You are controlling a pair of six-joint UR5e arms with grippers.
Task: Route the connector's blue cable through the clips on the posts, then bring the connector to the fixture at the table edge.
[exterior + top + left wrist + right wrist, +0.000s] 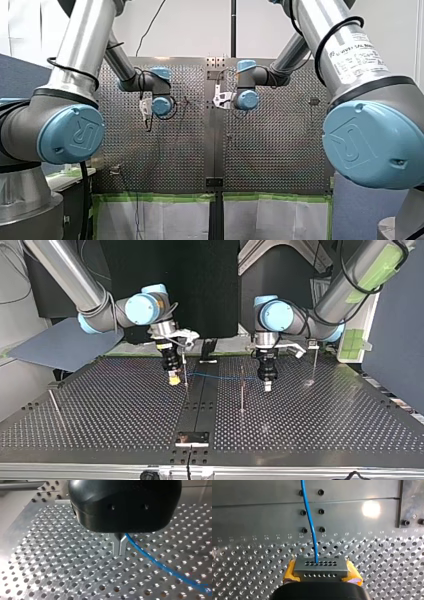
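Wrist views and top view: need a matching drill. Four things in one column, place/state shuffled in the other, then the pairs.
Things
1. connector
2. cable
3. fixture
4. my left pincer

Place or state
A. at the table edge nearest the top view's camera
B. shut, pointing down at the table
C. clamped between yellow pads
D. blue, running out of the connector

Pairs: 1-C, 2-D, 3-A, 4-B

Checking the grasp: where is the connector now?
Right wrist view: the connector sits clamped between my right gripper's yellow pads, blue cable running ahead of it.
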